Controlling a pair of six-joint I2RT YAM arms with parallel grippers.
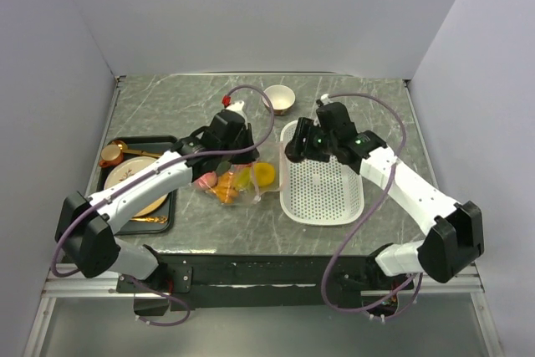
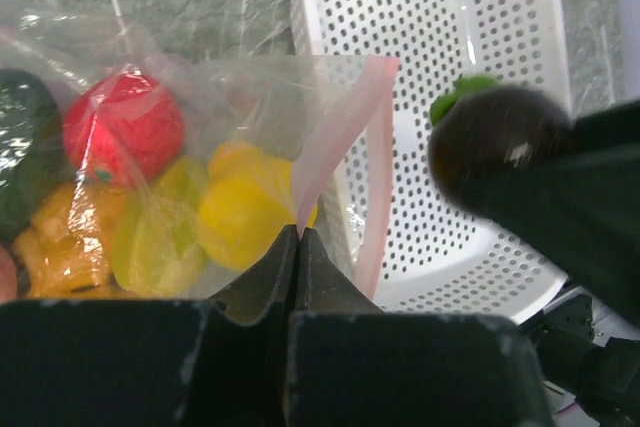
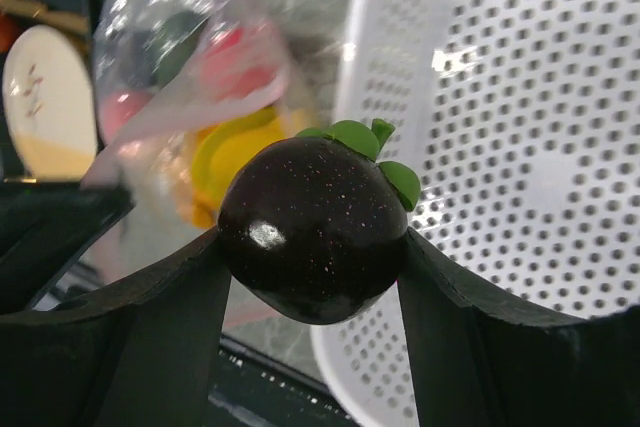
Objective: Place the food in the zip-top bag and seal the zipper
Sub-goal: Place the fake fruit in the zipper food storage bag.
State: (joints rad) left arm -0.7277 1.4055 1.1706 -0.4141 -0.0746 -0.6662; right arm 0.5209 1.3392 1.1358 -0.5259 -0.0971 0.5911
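Observation:
The clear zip-top bag point(image 1: 234, 183) lies on the table left of the basket, with red point(image 2: 123, 125), yellow point(image 2: 245, 209) and orange food inside. My left gripper point(image 2: 298, 232) is shut on the bag's mouth edge, pinching the pale pink zipper point(image 2: 335, 137) and holding the mouth up toward the basket. My right gripper point(image 3: 312, 237) is shut on a dark brown fruit point(image 3: 312, 232) with green leaves. It holds the fruit in the air over the basket's left rim, just right of the bag. The same fruit point(image 2: 500, 137) appears blurred in the left wrist view.
The white perforated basket point(image 1: 322, 190) sits right of the bag. A black tray point(image 1: 167, 206) with a gold plate point(image 3: 40, 97) and utensils lies at the left. A white bowl point(image 1: 280, 99) stands at the back, behind the bag.

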